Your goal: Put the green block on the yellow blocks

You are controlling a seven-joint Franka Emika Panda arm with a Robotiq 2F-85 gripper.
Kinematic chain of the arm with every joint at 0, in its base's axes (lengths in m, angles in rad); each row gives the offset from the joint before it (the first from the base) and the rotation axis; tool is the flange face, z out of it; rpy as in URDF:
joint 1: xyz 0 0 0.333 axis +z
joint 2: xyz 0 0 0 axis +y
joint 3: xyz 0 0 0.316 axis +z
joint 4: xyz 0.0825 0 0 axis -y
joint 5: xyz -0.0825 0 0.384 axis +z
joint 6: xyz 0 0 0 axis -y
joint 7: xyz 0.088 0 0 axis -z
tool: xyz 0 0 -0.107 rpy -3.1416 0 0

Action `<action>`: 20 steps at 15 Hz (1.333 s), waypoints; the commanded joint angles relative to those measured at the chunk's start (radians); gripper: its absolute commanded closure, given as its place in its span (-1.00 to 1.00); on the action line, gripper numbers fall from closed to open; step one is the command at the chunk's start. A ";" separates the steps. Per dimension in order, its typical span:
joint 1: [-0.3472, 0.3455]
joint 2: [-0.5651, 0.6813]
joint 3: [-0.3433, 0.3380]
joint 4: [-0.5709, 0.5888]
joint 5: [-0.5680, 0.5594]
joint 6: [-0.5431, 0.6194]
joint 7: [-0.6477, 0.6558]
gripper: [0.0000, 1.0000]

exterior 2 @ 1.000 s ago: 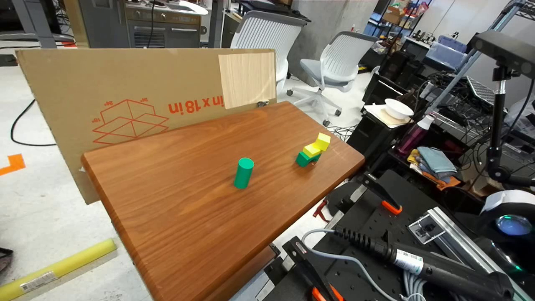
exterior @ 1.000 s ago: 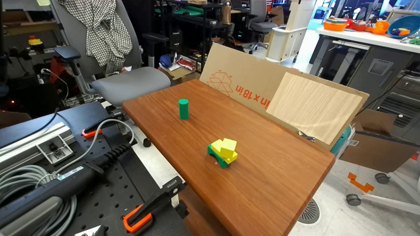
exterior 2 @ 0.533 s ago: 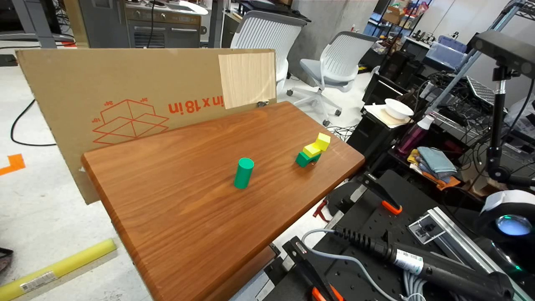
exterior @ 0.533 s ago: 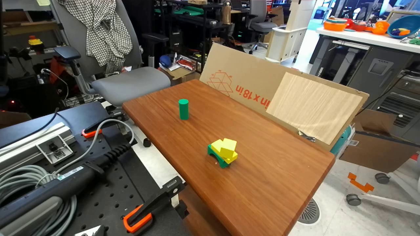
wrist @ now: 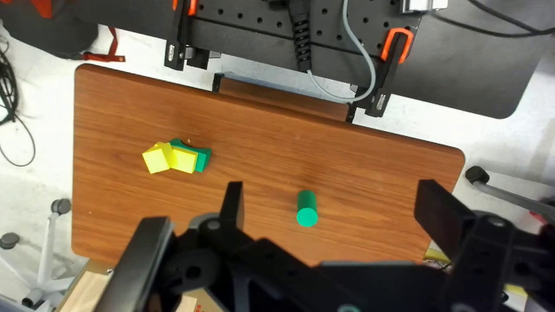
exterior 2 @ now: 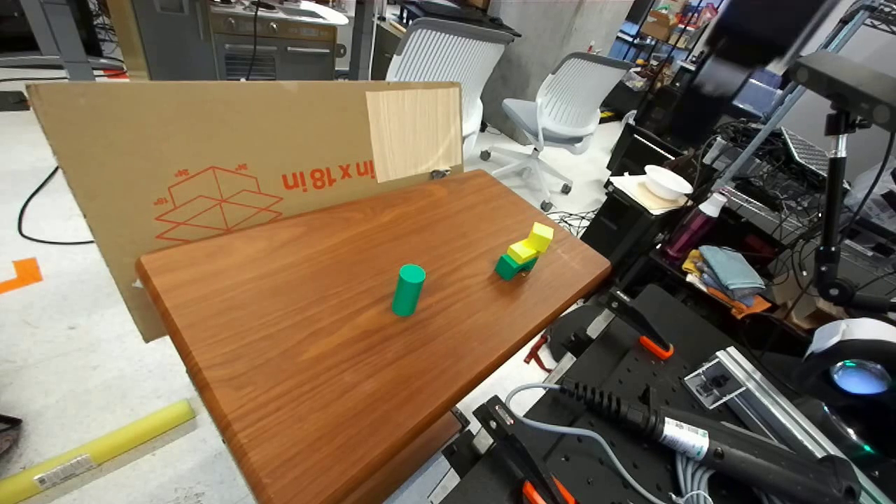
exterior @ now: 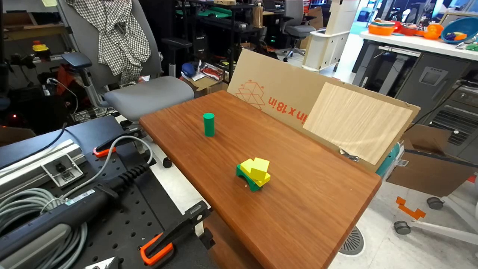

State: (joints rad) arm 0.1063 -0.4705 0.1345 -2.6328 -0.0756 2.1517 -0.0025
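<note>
The green block, an upright green cylinder, stands on the brown table in both exterior views (exterior: 209, 124) (exterior 2: 408, 290) and the wrist view (wrist: 307, 212). The yellow blocks (exterior: 259, 170) (exterior 2: 523, 250) (wrist: 184, 160) are stacked at angles to each other on a green arch-shaped block (exterior: 255, 186) (exterior 2: 514, 267) (wrist: 202, 159), apart from the cylinder. The upper yellow block is tilted. My gripper (wrist: 332, 187) shows in the wrist view, wide open and empty. It is high above the table, with the cylinder appearing between its fingers, nearer the left one.
The brown table (exterior: 298, 194) has a cardboard sheet (exterior 2: 210, 140) standing along one long edge. Along the opposite side is a black perforated bench (wrist: 260, 26) with orange-handled clamps (wrist: 386, 73) and a cable (wrist: 364, 56). A blurred dark arm part (exterior 2: 763, 31) shows top right in an exterior view.
A dark, blurred part of the arm has come into the top right of an exterior view. The blocks have not moved.
</note>
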 commanded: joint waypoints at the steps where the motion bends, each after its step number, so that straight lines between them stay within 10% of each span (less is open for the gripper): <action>1: -0.034 0.250 -0.017 0.002 -0.018 0.235 0.036 -1.00; 8: -0.051 0.714 -0.054 0.143 0.011 0.550 -0.001 -1.00; 20: -0.055 1.059 -0.018 0.458 0.077 0.581 -0.042 -1.00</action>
State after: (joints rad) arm 0.0531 0.5488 0.0987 -2.2191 -0.0133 2.7137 -0.0138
